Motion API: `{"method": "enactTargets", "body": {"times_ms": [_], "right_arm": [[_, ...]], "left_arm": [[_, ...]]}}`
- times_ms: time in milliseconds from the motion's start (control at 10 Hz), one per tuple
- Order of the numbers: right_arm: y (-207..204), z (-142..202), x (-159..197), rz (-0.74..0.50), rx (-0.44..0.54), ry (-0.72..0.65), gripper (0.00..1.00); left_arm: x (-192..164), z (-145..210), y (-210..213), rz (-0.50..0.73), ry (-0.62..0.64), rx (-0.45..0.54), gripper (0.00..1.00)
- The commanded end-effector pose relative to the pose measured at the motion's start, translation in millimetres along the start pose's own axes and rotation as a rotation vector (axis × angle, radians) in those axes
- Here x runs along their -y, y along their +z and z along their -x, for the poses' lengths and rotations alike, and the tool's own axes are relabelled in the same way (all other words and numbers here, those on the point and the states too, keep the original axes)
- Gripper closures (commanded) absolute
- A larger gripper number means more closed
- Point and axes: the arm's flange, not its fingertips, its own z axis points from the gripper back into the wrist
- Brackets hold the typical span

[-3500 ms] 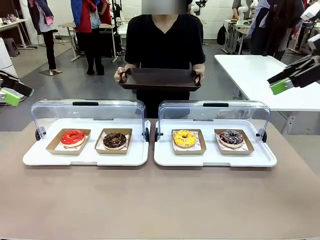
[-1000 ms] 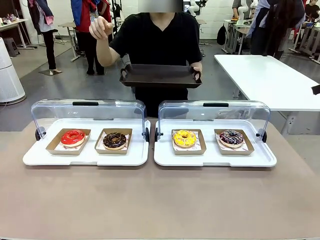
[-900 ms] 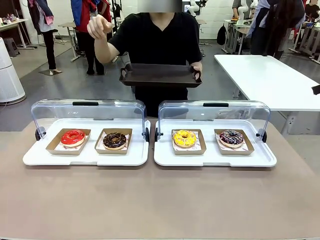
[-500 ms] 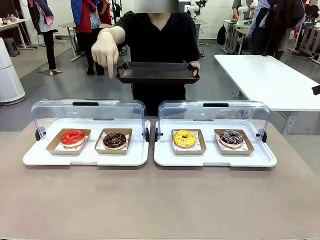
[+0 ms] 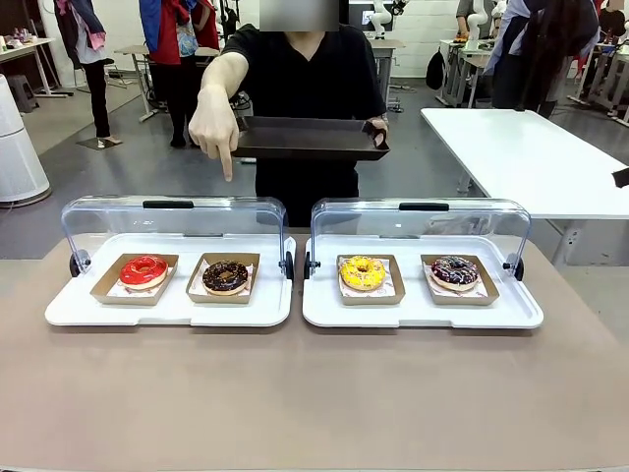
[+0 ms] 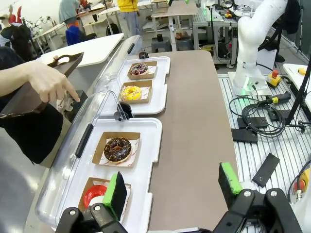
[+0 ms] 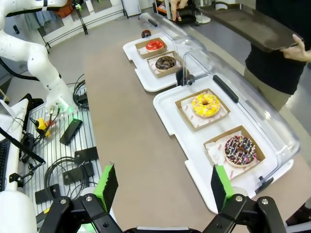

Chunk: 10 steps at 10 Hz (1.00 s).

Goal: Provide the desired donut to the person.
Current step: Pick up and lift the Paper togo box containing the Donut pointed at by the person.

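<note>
Notably, the pointing hand covers one corner of the dark tray.

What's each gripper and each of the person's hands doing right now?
Left black green-padded gripper: open, empty.
Right black green-padded gripper: open, empty.
Person's pointing hand: empty, index finger down.
Person's other hand: holding dark rectangular tray.

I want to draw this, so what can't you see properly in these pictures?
Red donut: left wrist view, partly behind a green pad of the left gripper.
Pointing hand: right wrist view, cut off by the top edge.
Hand holding the tray: front view, mostly behind the dark tray.
Sprinkled donut: left wrist view, too small to show its sprinkles.
</note>
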Motion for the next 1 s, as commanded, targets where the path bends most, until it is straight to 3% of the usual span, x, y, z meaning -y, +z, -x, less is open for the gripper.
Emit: {"method": "enactTargets", "body": {"times_ms": [0, 900], "right_arm": [[-1.3, -0.1, 1.3, -0.012, 0.010, -0.002, 0.00], [-1.3, -0.1, 1.3, -0.012, 0.010, -0.002, 0.00]], "left_arm": [[-1.1, -0.5, 0.8, -0.002, -0.012, 0.019, 0.00], [-1.1, -0.5, 0.8, -0.002, -0.012, 0.019, 0.00]]}}
